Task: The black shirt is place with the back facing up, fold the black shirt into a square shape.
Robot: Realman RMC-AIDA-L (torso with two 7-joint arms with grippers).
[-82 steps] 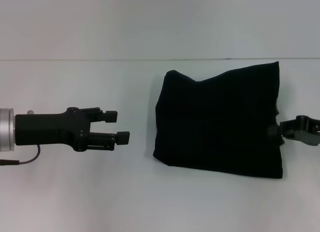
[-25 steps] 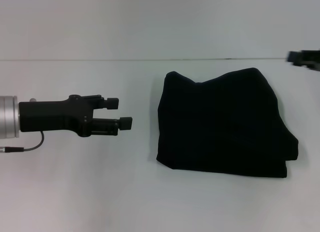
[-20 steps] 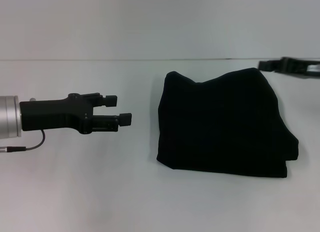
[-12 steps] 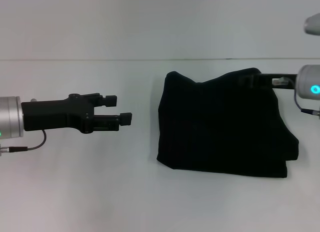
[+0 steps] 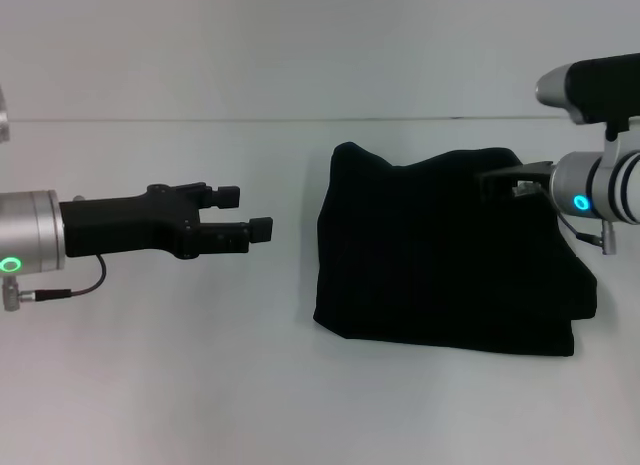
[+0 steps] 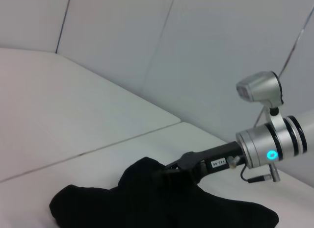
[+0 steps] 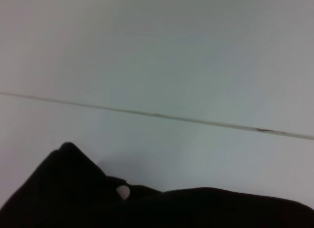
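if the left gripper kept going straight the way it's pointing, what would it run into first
Probably the near side edge of the folded black fabric shirt. The left gripper, fingers apart, points across bare white table toward it, though its height above the table is unclear.

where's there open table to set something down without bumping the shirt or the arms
Bare table runs along the near edge, in front of the black shirt and the left gripper. A narrower strip lies between that gripper and the shirt's left edge, and another behind the shirt up to the wall seam. The right side is crowded: the right gripper sits over the shirt's far right corner.
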